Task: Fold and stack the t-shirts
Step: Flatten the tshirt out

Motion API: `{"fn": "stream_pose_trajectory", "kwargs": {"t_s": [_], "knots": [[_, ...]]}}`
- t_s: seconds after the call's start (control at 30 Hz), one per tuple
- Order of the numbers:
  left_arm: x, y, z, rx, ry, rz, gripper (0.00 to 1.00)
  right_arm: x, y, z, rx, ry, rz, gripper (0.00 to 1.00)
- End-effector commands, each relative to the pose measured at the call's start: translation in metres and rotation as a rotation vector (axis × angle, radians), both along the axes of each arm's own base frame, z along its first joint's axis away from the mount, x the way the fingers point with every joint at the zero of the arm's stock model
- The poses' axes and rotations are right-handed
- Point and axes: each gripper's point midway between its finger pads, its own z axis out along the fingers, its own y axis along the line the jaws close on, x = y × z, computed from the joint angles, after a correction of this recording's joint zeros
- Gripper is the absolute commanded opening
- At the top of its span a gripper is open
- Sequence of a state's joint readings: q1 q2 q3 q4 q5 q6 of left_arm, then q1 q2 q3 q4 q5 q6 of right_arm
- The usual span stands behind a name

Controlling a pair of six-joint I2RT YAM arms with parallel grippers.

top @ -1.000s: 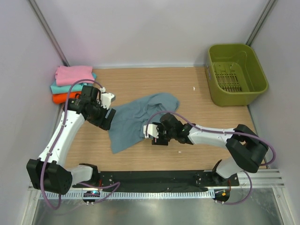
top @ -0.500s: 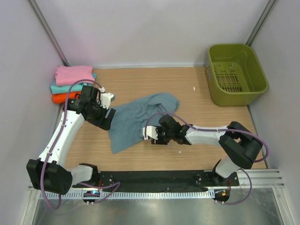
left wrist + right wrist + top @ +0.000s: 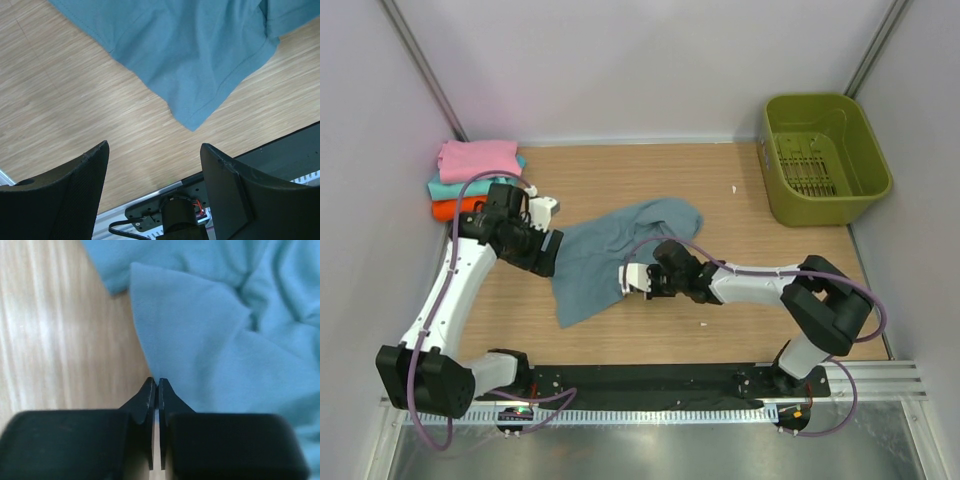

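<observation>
Looking from above, one slate t-shirt [image 3: 610,250] lies loose on the bench [image 3: 720,200], long axis near-left to far-right, the right gripper [image 3: 632,279] at its near hem, the left gripper [image 3: 546,251] at its left edge; three folded t-shirts [image 3: 478,158] stack far-left. Left wrist: jaws wide, shirt corner just ahead. Right wrist: jaws pressed together at the hem, catch uncertain.

One shirt [image 3: 610,245] lies spread mid table [image 3: 738,321]. The stack [image 3: 475,172] of shirts sits in the far left corner, the basket [image 3: 773,170] far right. The left hand [image 3: 542,252] is over the shirt's left edge, the right hand [image 3: 632,279] at its near edge.
</observation>
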State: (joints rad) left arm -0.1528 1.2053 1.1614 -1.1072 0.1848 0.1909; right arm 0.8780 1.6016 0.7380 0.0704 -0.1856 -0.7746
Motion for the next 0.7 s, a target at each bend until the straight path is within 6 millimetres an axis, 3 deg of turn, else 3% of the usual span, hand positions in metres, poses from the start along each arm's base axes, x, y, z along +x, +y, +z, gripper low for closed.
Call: {"fn": "stream_pose_trajectory", "kwargs": {"t_s": [0.0, 0.03, 0.07, 0.13, 0.17, 0.23, 0.27, 0.4, 0.67], "knots": [[-0.001, -0.003, 0.009, -0.035, -0.043, 0.006, 0.74, 0.039, 0.025, 0.074, 0.092, -0.157, -0.044, 0.02], [-0.001, -0.003, 0.009, -0.037, -0.046, 0.003, 0.74, 0.043, 0.018, 0.089, 0.077, -0.171, -0.071, 0.02], [0.0, -0.003, 0.01, -0.036, -0.06, 0.0, 0.74, 0.059, 0.024, 0.124, 0.12, -0.217, -0.097, 0.02], [0.001, -0.004, 0.009, -0.038, -0.073, -0.007, 0.74, 0.068, 0.019, 0.158, 0.125, -0.254, -0.129, 0.02], [0.001, -0.004, 0.01, -0.041, -0.077, -0.009, 0.74, 0.076, 0.02, 0.195, 0.174, -0.306, -0.147, 0.02], [0.003, -0.007, 0.012, -0.058, -0.096, -0.021, 0.74, 0.082, 0.014, 0.219, 0.167, -0.341, -0.162, 0.01], [0.004, -0.008, 0.014, -0.062, -0.101, -0.023, 0.74, 0.089, 0.011, 0.245, 0.184, -0.389, -0.193, 0.02], [0.01, -0.011, 0.026, -0.074, -0.134, -0.03, 0.74, 0.102, -0.004, 0.278, 0.184, -0.459, -0.249, 0.02], [0.013, -0.026, 0.047, -0.15, -0.159, -0.089, 0.74, 0.136, -0.024, 0.314, 0.214, -0.543, -0.371, 0.02]]}}
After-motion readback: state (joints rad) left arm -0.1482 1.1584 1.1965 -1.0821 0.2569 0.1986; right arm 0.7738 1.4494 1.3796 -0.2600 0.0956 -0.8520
